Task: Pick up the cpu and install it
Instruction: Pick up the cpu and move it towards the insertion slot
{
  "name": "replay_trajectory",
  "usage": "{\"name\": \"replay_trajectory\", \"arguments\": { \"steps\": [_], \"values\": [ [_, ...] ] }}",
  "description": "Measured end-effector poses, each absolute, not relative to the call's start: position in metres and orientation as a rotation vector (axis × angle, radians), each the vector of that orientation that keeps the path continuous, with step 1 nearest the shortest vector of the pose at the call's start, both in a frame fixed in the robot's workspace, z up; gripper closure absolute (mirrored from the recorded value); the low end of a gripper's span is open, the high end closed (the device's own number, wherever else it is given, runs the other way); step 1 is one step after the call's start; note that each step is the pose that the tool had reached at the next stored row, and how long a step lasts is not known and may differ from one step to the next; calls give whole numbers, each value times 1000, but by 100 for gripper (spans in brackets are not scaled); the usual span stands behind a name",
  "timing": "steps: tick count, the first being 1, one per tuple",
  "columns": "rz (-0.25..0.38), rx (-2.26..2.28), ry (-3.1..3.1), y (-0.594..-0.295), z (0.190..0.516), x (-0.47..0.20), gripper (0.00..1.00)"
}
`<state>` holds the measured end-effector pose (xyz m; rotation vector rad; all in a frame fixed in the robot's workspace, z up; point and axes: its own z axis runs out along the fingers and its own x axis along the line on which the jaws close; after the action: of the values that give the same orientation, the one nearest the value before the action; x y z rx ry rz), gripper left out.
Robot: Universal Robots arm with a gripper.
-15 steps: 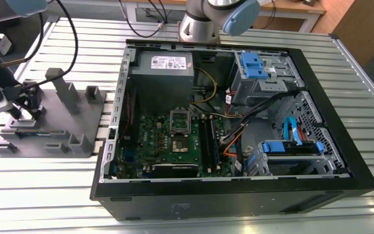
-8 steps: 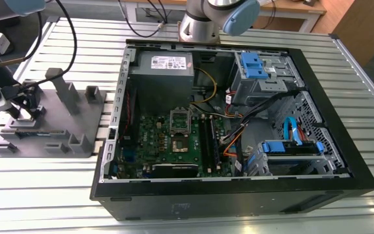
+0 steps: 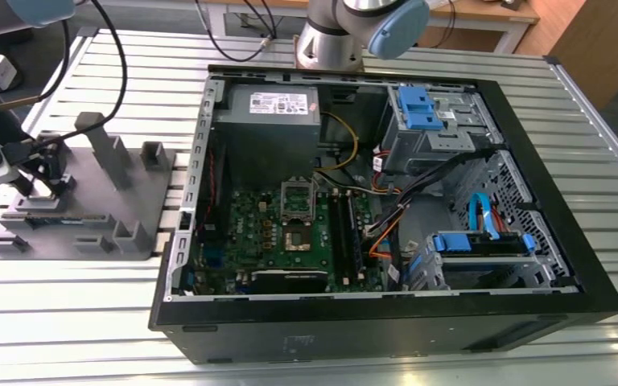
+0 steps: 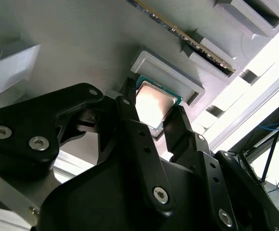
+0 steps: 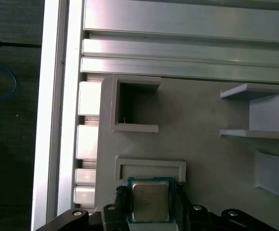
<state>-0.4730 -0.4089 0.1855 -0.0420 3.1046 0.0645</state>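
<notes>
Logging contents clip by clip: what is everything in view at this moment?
cpu: one, silvery top, green edge, seated in the fixture block.
fixture block: one, grey, exterior view's left.
computer case: one, black, open, centre.
motherboard: one, green, inside the case.
drive caddies: two, blue, inside the case.
table: one, silver slats, under everything.
arm: one, silver and pale blue, base beyond the case.
pincer: one, black, at the cpu.

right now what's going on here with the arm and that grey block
The arm's gripper is down at the cpu, which lies flat in a recess of the grey holder block on the exterior view's left. The cpu is not yet installed: the green motherboard sits apart, inside the open computer case.
</notes>
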Motion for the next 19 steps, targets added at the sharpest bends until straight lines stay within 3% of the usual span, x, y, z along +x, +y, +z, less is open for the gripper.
{"name": "replay_trajectory", "arguments": {
  "steps": [5,6,19],
  "values": [
    [65,-42,3104,-409,185,-473,52],
    [65,-42,3104,-409,185,-473,45],
    [65,-42,3113,-409,184,-473,45]
  ]
}}
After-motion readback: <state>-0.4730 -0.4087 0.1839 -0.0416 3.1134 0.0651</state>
